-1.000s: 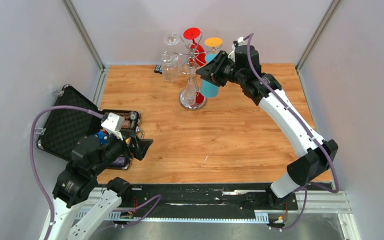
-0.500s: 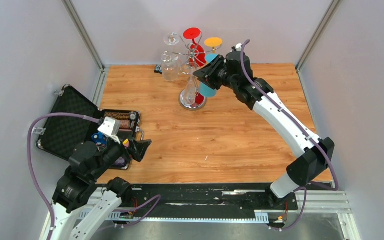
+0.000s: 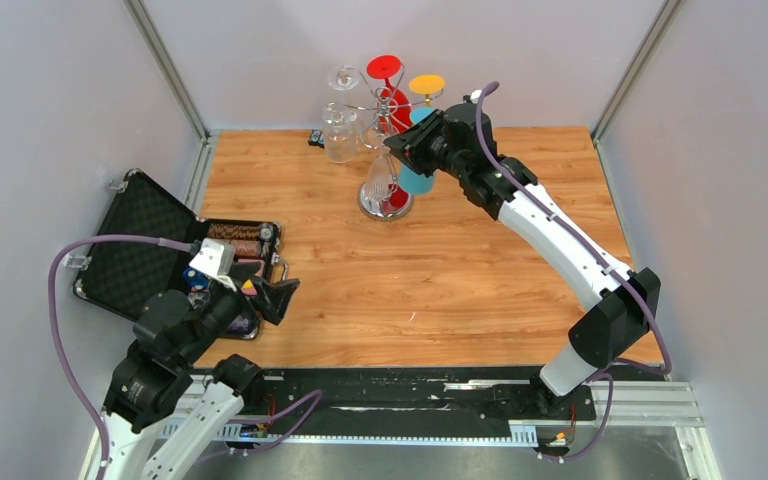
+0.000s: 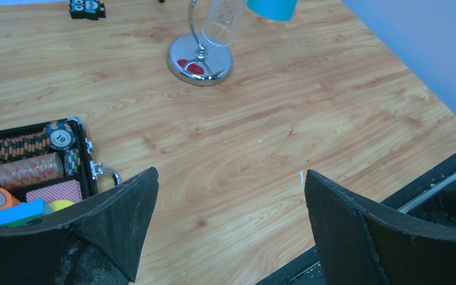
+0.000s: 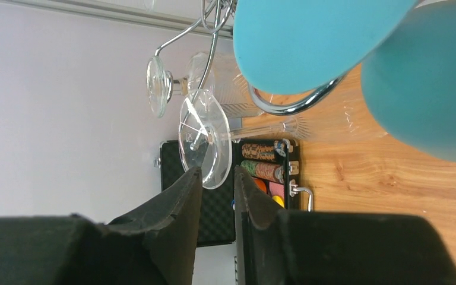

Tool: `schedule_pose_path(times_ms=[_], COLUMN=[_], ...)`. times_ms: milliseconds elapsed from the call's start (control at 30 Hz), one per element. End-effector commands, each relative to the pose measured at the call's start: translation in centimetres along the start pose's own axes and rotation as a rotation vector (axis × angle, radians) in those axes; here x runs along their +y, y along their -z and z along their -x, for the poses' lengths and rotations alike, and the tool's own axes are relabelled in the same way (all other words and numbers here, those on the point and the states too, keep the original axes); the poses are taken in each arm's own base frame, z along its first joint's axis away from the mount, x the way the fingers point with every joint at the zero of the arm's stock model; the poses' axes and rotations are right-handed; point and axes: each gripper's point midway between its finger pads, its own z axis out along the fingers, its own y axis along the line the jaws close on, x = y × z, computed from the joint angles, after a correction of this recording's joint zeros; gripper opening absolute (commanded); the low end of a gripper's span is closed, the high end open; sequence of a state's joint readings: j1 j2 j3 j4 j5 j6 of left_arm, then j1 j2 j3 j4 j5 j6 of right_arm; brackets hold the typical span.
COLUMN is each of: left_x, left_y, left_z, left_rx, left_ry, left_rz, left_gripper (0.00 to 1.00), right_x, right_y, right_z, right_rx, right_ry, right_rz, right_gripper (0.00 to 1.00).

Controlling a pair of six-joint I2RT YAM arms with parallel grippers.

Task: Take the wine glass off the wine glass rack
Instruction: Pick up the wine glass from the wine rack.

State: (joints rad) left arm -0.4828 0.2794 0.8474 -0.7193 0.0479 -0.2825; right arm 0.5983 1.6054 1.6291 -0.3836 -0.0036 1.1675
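Wine glass [image 3: 378, 178], clear, hangs bowl-down on the rack [image 3: 368, 207] at the far middle of the table [image 3: 440, 280], among a red glass [image 3: 388, 70], a blue glass [image 3: 418, 180] and other clear ones. From above, the right gripper [image 3: 397, 148] is up against the rack's right side at the height of the hooks. The left gripper [image 3: 278, 298] hovers near the table's left edge beside an open black case [image 3: 140, 240].

The left wrist view shows the left gripper [image 4: 231, 178] spread wide with nothing in it, above bare wood. The rack's round base [image 4: 200, 59] and the wine glass bowl [image 4: 222, 24] are well beyond it, and poker chips [image 4: 29, 169] lie in the case at left.

In the right wrist view, the right gripper [image 5: 217, 178] has only a narrow gap between its fingers. The round foot of the wine glass [image 5: 205, 136] sits right at the tips, its rim at the gap. Whether the fingers touch it cannot be told.
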Motion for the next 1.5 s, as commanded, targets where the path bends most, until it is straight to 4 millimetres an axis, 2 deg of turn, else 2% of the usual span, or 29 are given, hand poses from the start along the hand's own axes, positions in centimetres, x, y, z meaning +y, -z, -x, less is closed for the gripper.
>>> schedule_pose_path(times_ms=[0, 200, 500, 1200, 1467], left_x=[0.1, 0.1, 0.2, 0.3, 0.4], left_y=[0.1, 0.1, 0.3, 0.4, 0.3], left_z=[0.9, 0.9, 1.0, 1.0, 1.0], left_rx=[-0.048, -0.05, -0.062, -0.065, -0.063], left_ry=[-0.004, -0.007, -0.006, -0.007, -0.006], left_rz=[0.004, 0.004, 0.008, 0.018, 0.022], left_gripper=[1.0, 1.0, 1.0, 1.0, 1.0], right_x=[1.0, 1.2, 1.6, 3.5, 4.4], right_y=[-0.5, -0.5, -0.2, 2.8, 2.9], right_z=[0.8, 1.0, 1.0, 0.3, -0.5], right_rx=[-0.054, -0.072, -0.077, -0.077, -0.055], right_ry=[-0.035, -0.04, -0.04, -0.045, -0.04], right_rz=[0.035, 0.036, 0.047, 0.114, 0.141], right_gripper=[0.24, 0.2, 0.0, 0.0, 0.0])
